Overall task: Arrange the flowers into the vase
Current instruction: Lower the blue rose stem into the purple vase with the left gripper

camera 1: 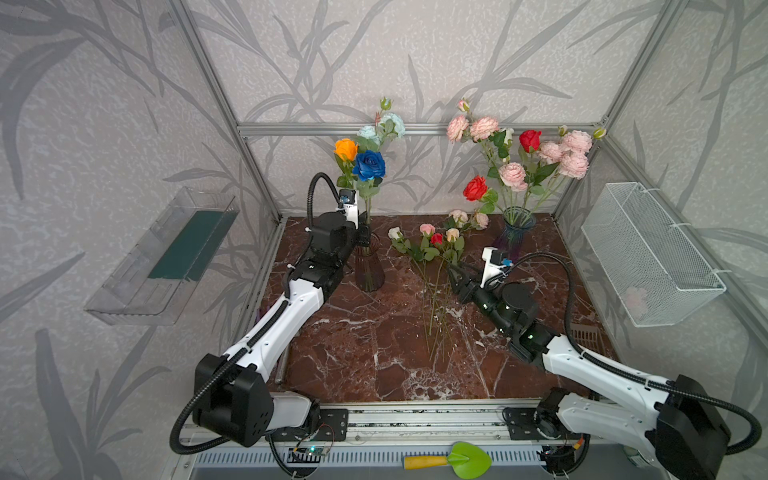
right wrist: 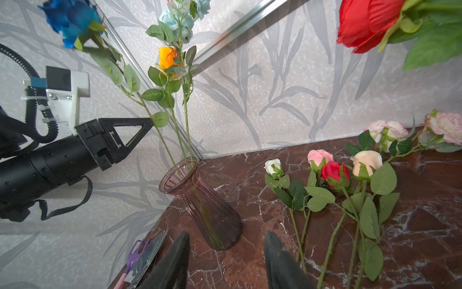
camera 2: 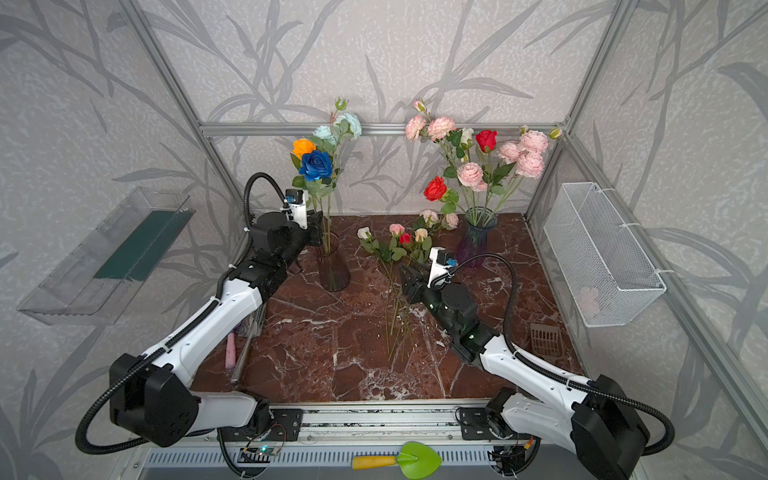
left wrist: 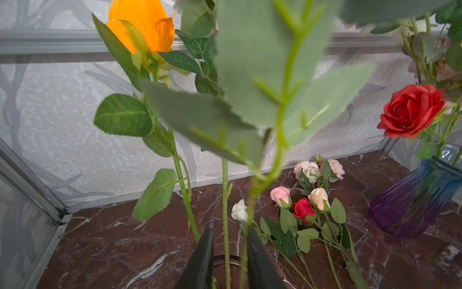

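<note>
A small bunch of loose flowers (camera 1: 432, 249), with white, pink, red and peach buds, lies flat in the middle of the marbled brown worktop (camera 1: 365, 357). Their long axis runs front to back: buds toward the back wall, thin green stems trailing toward the front edge. Just beside the stems, on their right in both top views, are the jaws of the right arm (camera 1: 590, 365), low over the worktop, partly open with nothing between them, aimed leftward across the stems. A blue and purple glass vase (camera 1: 515, 235) of pink and red blooms stands behind them. Well apart to the left, a smoky pink glass vase (camera 1: 369, 270) holds a blue rose (camera 1: 369, 165), an orange rose (camera 1: 346, 148) and pale blue ones. The jaws of the left arm (camera 1: 291, 316) are just above its mouth, parted a little, with two upright stems in the gap; neither looks pinched. The right arm is the nearer to the loose flowers, and its jaws point crosswise to the stems, which should suit closing on one
</note>
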`<state>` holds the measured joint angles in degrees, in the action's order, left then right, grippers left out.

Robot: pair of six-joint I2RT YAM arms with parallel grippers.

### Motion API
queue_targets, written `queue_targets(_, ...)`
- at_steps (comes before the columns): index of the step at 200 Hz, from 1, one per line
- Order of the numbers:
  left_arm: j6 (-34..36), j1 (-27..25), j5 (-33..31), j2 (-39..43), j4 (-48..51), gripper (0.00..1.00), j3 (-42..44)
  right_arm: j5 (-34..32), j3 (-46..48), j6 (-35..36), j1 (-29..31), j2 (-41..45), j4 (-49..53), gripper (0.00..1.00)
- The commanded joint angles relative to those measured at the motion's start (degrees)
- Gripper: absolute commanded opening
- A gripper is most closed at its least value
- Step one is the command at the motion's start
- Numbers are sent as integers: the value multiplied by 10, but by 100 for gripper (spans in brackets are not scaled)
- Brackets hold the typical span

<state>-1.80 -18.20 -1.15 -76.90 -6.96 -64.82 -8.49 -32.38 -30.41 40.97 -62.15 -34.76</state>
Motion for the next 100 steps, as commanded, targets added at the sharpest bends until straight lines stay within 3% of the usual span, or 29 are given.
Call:
queue_targets(1, -4, 3, 3, 21, 13, 34, 9, 5, -2, -6, -1, 1, 0, 49)
queue_targets(14, -4, 3, 1, 30, 14, 39, 14, 6, -2, -6, -1, 4, 4, 49)
queue_targets(81, -33, 2, -6, 111, 2, 39, 69, 14, -17, 16, -1, 19, 53, 49)
queue_targets(100, -60, 2, -21, 140, 13, 39, 72, 18, -38, 48, -1, 19, 117, 49)
